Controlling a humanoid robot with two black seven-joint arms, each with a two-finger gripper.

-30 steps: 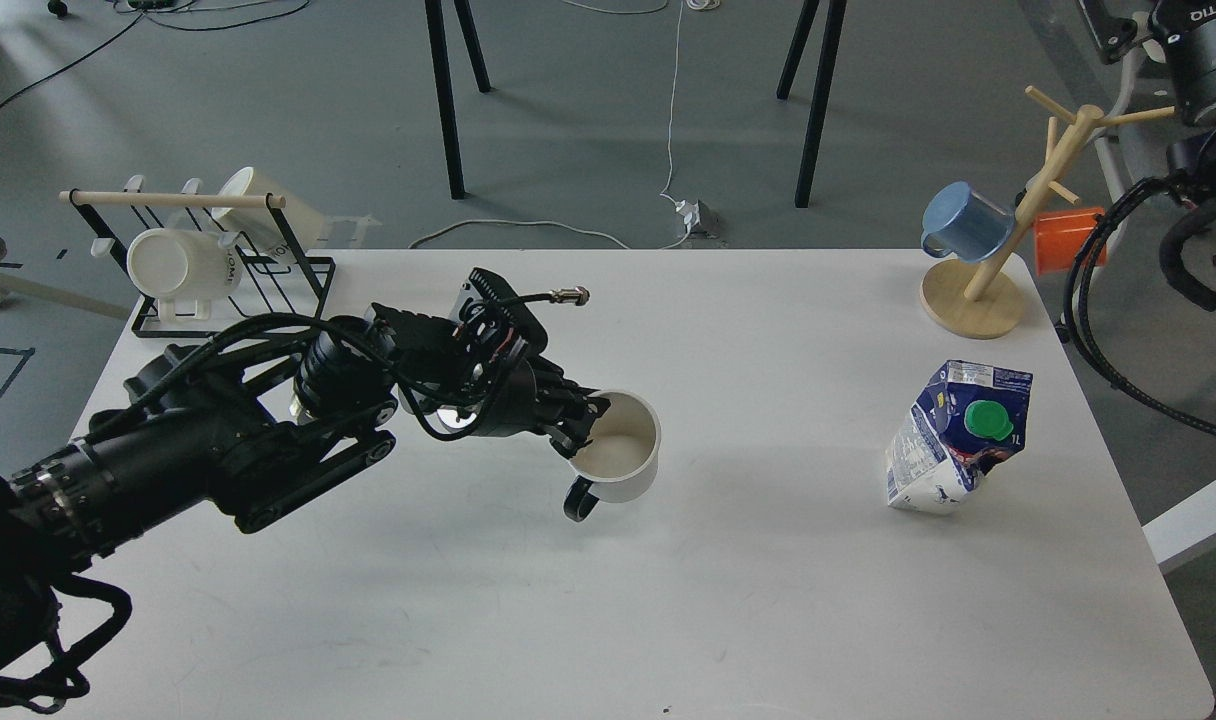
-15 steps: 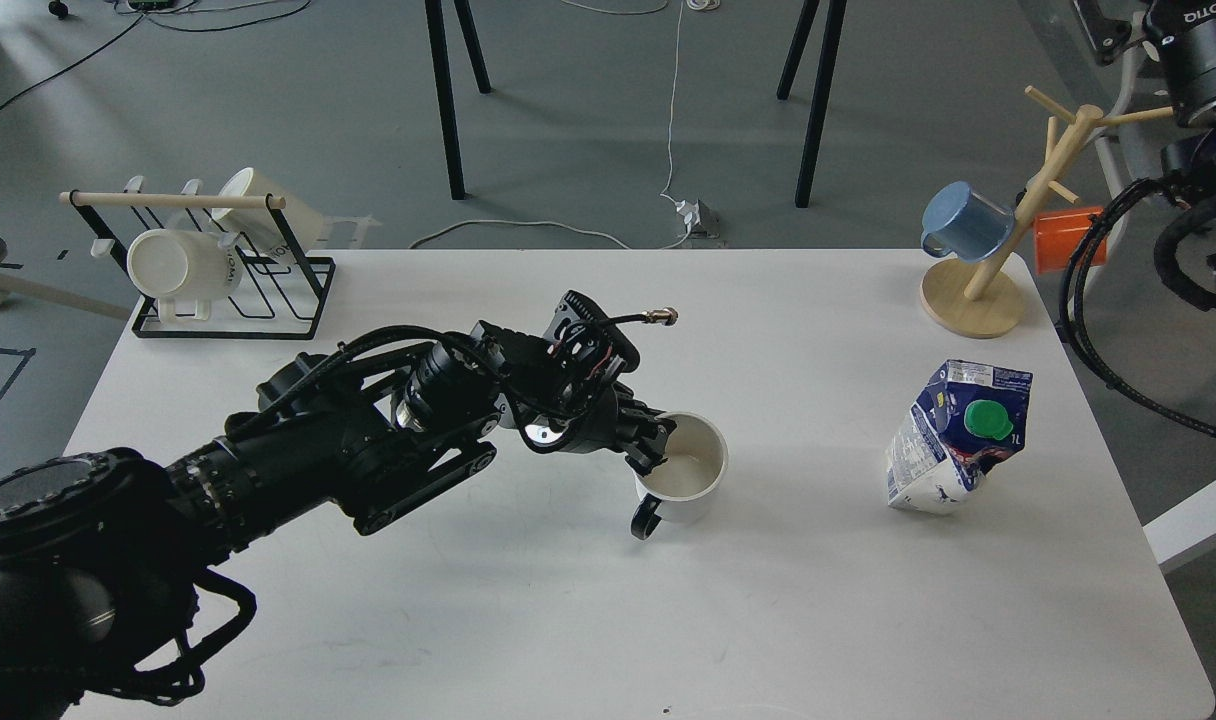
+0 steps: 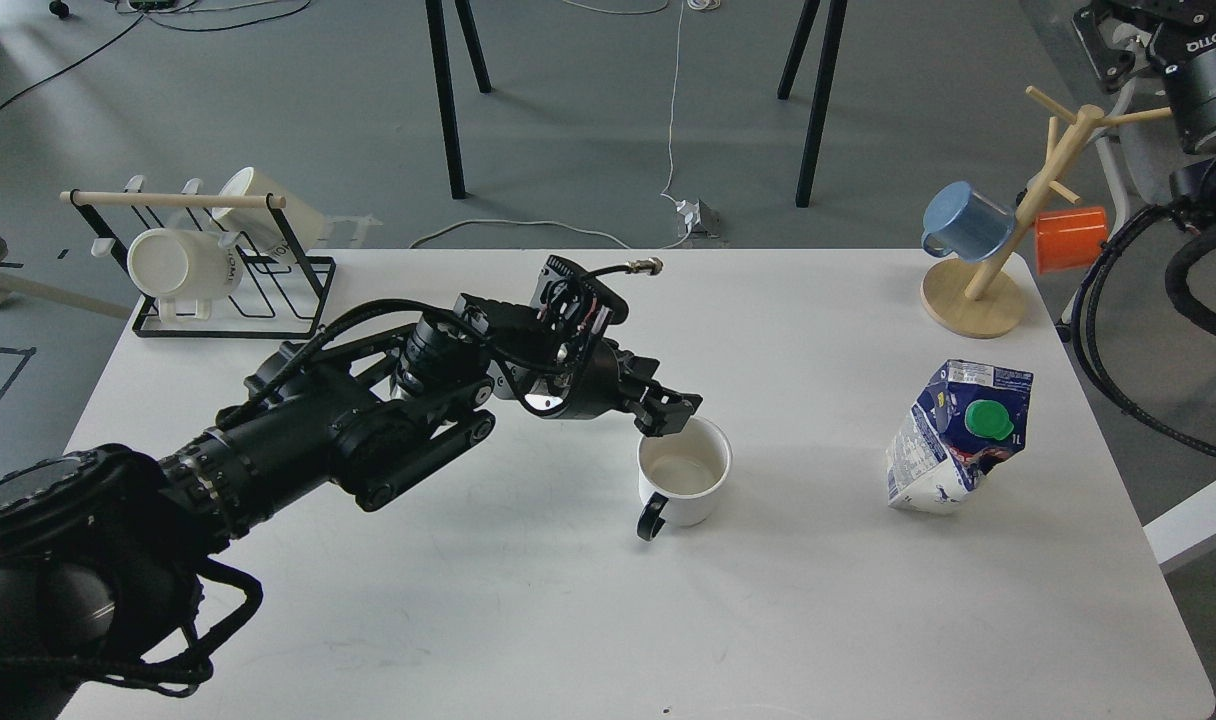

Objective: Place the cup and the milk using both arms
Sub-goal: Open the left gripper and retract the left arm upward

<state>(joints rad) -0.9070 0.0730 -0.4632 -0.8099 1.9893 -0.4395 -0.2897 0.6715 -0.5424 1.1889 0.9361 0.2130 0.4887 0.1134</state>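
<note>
Head view, the only one. Your left gripper [image 3: 671, 415] sits just above the far-left rim of the white cup [image 3: 684, 480], with its fingers spread slightly and nothing between them; it reads as released, clear of the cup or at most brushing the rim. The cup stands upright on the table [image 3: 528, 620] directly below and slightly forward of that gripper, handle pointing toward you. I judge the cup half of the task as placed.

The milk carton [image 3: 956, 437] is well to the right of the left gripper, on the same table, dented and leaning, green cap facing you. Nothing holds it, and it looks not yet handled.

Your right arm enters at the upper right edge, well beyond the carton. Only its thick upper links and cabling show, so the right gripper is out of frame and you cannot read its state.

Remaining, by my judgement: bring the right gripper down to the carton, grip it, and set it in place. Expect the crumpled carton to deform under squeeze.
</note>
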